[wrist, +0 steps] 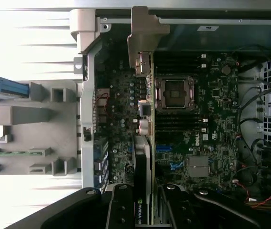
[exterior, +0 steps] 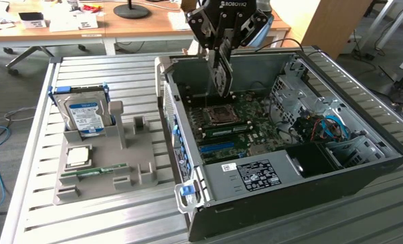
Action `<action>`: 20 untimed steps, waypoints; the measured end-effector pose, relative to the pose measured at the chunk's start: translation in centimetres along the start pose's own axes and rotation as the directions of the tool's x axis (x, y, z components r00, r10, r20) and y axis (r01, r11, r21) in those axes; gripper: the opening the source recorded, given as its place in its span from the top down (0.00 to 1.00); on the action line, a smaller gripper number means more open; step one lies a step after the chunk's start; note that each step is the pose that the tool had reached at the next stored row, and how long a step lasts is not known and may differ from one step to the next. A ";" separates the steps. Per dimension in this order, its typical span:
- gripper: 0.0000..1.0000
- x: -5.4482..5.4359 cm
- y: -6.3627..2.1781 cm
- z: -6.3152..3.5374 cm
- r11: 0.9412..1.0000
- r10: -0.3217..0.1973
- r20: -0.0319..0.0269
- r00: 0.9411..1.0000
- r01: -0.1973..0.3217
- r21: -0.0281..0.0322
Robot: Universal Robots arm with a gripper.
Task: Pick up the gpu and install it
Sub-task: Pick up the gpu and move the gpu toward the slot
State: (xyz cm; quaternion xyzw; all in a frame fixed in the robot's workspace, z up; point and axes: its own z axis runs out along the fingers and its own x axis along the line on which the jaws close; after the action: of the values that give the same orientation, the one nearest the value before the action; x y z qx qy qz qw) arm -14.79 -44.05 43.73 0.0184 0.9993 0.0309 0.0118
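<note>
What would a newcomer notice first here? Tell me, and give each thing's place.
First, the gripper, shut on the gpu and holding it edge-down over the open computer case, just above the motherboard. Next, at the exterior view's left, the grey parts holder, with a blue-labelled hard drive standing in it and a green memory stick standing on its long edge.

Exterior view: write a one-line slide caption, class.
The gripper holds the gpu on edge over the motherboard of the open computer case.
</note>
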 end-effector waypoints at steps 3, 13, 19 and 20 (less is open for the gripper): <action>0.73 -0.5 0.02 0.02 1.000 0.000 0.000 1.000 0.000 0.000; 0.73 -2.1 0.08 0.06 1.000 0.000 0.000 1.000 0.000 0.000; 0.73 -3.0 0.11 0.09 1.000 0.000 0.000 1.000 0.000 0.000; 0.73 -3.1 0.11 0.09 1.000 0.000 0.000 1.000 0.000 0.000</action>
State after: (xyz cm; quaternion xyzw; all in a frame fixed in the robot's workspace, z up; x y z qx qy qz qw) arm -11.69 -44.05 43.72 0.0184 0.9993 0.0309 0.0118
